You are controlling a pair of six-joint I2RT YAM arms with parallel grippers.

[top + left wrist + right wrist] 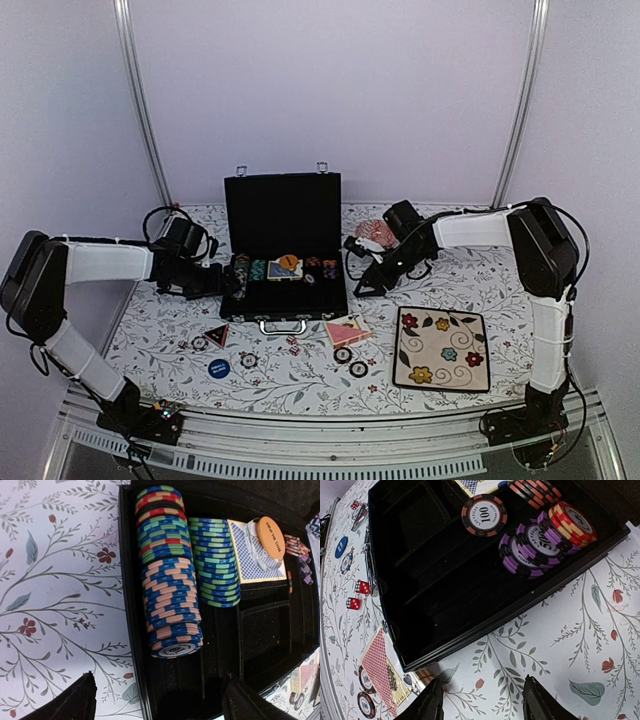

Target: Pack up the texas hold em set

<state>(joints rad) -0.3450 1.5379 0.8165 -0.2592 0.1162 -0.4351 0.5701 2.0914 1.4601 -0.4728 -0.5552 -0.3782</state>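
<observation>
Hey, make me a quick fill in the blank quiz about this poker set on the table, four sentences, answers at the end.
1. The black case sits with its lid ____.
2. The orange disc resting on the blue-backed deck reads BIG ____.
3. The dice lying outside the case are ____ in colour.
4. Seen from the top camera, the flowered plate lies to the ____ of the case.

Missing words: open; BLIND; red; right.
</observation>
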